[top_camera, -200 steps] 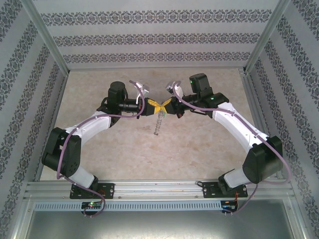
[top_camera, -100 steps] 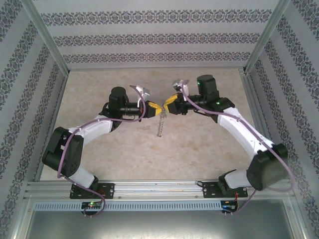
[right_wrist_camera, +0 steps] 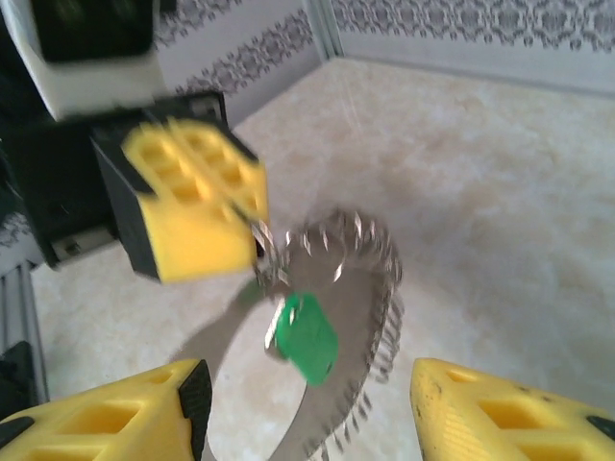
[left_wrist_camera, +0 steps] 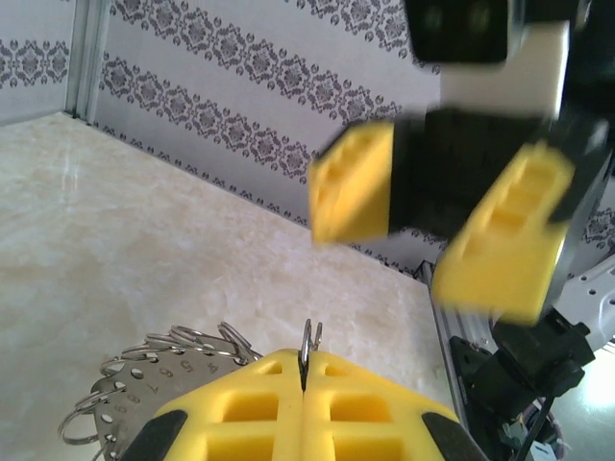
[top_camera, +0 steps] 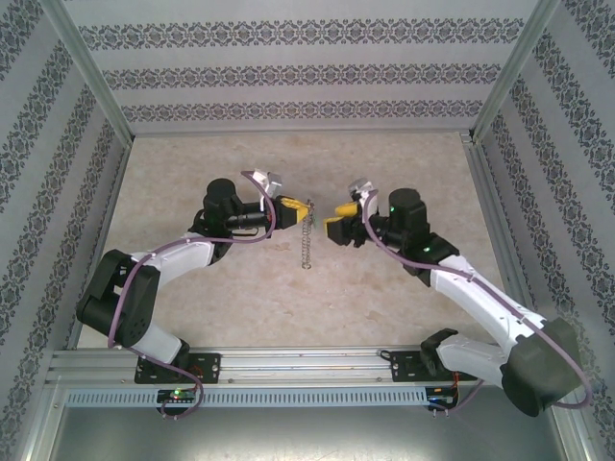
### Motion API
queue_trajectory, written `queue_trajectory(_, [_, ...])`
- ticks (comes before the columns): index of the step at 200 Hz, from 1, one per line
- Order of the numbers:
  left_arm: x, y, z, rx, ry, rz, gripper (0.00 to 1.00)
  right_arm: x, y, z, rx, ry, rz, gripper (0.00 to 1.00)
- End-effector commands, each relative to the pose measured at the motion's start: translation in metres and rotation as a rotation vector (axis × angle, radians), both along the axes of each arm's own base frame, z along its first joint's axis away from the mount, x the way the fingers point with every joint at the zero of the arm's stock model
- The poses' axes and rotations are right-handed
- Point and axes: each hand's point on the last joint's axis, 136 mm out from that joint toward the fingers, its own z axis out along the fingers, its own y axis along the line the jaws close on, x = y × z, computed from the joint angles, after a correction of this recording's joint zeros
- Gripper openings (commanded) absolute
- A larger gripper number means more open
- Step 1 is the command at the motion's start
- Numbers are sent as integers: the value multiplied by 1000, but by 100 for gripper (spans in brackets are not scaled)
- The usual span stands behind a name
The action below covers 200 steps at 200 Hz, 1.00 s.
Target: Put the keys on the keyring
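Keyring [top_camera: 307, 240] dangles below left end effector [top_camera: 306, 205], clamped in its grip.

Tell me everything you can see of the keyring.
The keyring is a stiff grey metal loop: a flat band edged with many small wire rings, digits stamped on it. It hangs from the left gripper, whose shut fingers pinch its top. The green key dangles against it just below the pinch; whether it is threaded on is unclear. The open right gripper is clear of it.
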Motion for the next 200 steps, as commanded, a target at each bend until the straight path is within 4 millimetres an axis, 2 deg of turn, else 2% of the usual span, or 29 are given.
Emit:
queue_trajectory(1, [-7,0,34,-78,-93,2,0,11,-5,3,14,-73,-131,58])
queue_trajectory(24, [-7,1,35,-81,-87,4,0,13,-4,-10,14,-77,-161,58])
queue_trajectory(55, [-7,1,37,-91,-84,8,0,15,4,-16,35,-72,-141,57])
queue_trajectory(122, [-7,0,38,-90,-76,1,0,16,32,-14,29,-81,-69,55])
queue_trajectory(177, [-8,0,41,-93,-75,-5,0,23,38,-8,24,-97,-63,53])
queue_trajectory(200, [-8,0,40,-92,-74,-4,0,24,41,-8,17,-97,-51,46])
